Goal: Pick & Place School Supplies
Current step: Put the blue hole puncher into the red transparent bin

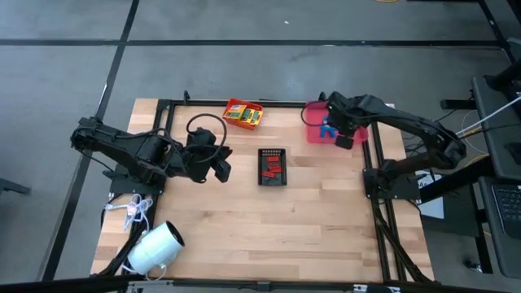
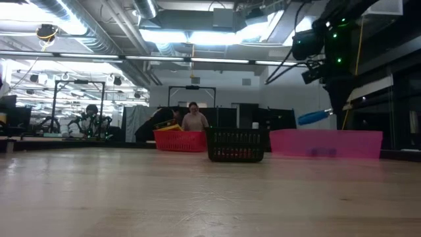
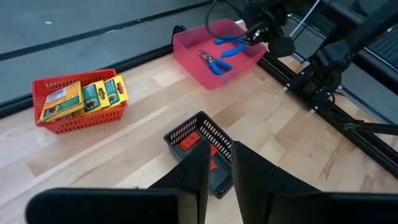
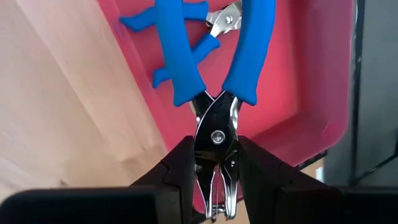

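Observation:
My right gripper (image 4: 216,146) hangs over the pink tray (image 1: 313,134) at the table's far right, shut on a blue-handled pliers (image 4: 249,56). In the low view its blue handle (image 2: 314,117) shows above the tray (image 2: 325,143). A second pliers (image 3: 211,62) lies flat on the tray floor. Yellow-and-green boxes (image 1: 242,115) sit in a red basket (image 3: 43,84) at the far edge. Tiny red pieces (image 1: 273,167) lie in a black basket (image 1: 273,152) mid-table. My left gripper (image 3: 221,177) waits left of the black basket, open by a narrow gap and holding nothing. My right gripper pinches the pliers by its metal head (image 4: 216,124), just past the pivot, between the two fingers (image 4: 180,162). The blue handles stick out beyond the fingertips. The pliers is lifted clear above the pink tray, roughly level in the low view.
A big white roll (image 1: 155,248) and a white cord bundle (image 1: 134,212) lie at the near left corner. A black frame (image 1: 370,163) runs along the table's edges. Bare wood (image 1: 277,228) spreads across the near half. People (image 2: 193,117) stand in the room behind.

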`<state>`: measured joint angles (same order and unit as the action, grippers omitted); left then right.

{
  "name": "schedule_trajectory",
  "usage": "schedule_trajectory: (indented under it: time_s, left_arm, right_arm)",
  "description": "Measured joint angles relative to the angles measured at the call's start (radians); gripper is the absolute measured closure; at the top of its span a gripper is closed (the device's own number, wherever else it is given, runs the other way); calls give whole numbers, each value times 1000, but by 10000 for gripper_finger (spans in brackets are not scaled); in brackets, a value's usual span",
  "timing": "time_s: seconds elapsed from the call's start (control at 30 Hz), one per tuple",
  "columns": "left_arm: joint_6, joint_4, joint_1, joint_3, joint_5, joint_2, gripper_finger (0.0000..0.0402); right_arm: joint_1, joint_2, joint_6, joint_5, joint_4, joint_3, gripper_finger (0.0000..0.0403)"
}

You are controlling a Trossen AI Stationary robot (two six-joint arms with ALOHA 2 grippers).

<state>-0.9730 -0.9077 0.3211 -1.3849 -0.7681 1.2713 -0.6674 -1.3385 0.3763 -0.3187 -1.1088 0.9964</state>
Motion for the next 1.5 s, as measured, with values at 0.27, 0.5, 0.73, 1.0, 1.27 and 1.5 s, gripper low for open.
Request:
schedule_trajectory:
  time_s: [0.27,0.5,0.73,1.0,1.27,1.5]
  left_arm:
    - [-1,-1,0,0,-24,0,343]
    - [-1,-1,0,0,-27,0,343]
    - [-15,-1,0,0,-26,0,343]
    - [-28,-1,0,0,-25,0,343]
    - [-58,-1,0,0,-23,0,343]
    - [-70,0,0,0,-18,0,343]
  right_arm:
    - [-37,-61,172,-63,30,1,307]
    - [-58,-131,180,-58,146,1,307]
    - [-93,-190,157,-31,225,1,307]
    - [-126,-240,102,10,331,1,307]
    - [-129,-292,76,66,376,1,307]
    - [-129,-296,77,86,446,1,307]
